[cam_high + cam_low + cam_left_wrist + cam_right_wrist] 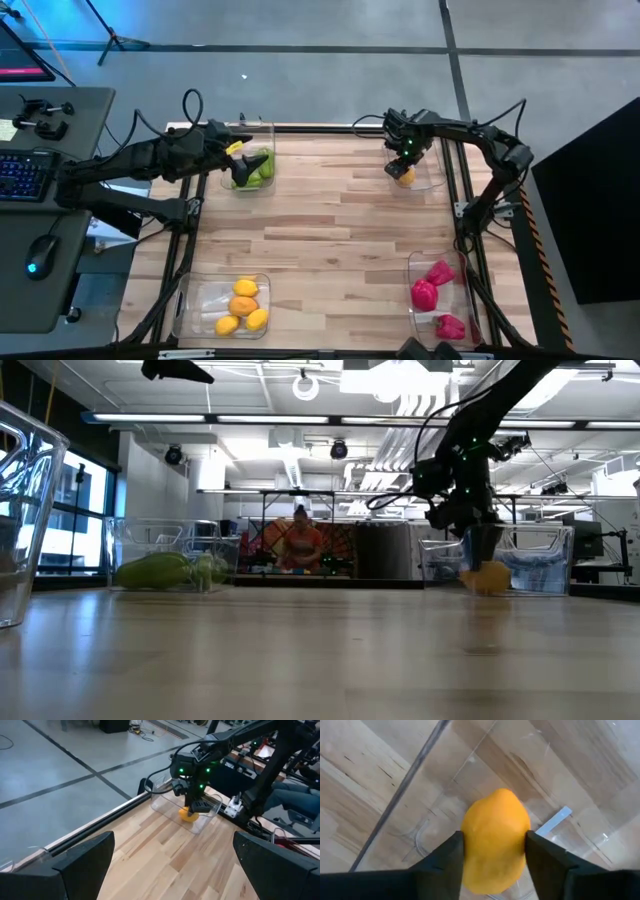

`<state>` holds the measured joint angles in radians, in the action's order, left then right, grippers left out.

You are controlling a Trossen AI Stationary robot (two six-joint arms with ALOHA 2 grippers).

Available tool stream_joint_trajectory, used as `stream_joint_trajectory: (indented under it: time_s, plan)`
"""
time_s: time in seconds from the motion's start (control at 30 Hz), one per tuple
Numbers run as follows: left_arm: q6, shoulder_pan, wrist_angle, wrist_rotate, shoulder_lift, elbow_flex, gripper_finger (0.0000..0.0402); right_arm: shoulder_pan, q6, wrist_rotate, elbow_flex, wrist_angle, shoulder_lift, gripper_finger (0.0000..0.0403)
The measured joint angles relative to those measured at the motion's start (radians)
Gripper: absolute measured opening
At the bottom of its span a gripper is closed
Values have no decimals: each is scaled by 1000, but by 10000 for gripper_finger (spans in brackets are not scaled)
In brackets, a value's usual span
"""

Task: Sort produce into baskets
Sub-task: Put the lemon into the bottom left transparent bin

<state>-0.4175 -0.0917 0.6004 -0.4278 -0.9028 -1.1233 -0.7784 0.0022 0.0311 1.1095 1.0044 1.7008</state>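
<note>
Right gripper (404, 172) at the far right corner of the table (330, 230), fingers pressed on both sides of an orange fruit (496, 840), holding it low inside the far right bin (425, 168); in the low view the fruit (485, 577) sits at the bin's (530, 560) floor level, though contact with the floor cannot be judged. Left gripper (240, 160) above the far left bin (262, 135), over green produce (257, 168) lying in it; fingers (85, 865) spread wide, nothing between them. Near left bin (190, 300) with four yellow-orange pieces (244, 305) clustered together. Near right bin (468, 300) with three magenta pieces (430, 285). Person (301, 545) seated in the room beyond the table, seen in the low view
</note>
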Motion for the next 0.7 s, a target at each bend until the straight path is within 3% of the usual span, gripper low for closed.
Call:
stream_joint_trajectory:
  time_s: [0.23,0.53,0.7]
  plan:
    - [8,0,-1,0,6,0,395,-1,-24,-5,33,53,-53,105]
    - [32,0,-35,0,60,-1,395,9,-14,-51,221,125,-193,112]
    - [-67,0,-44,-1,93,-1,395,113,41,31,288,88,-254,109]
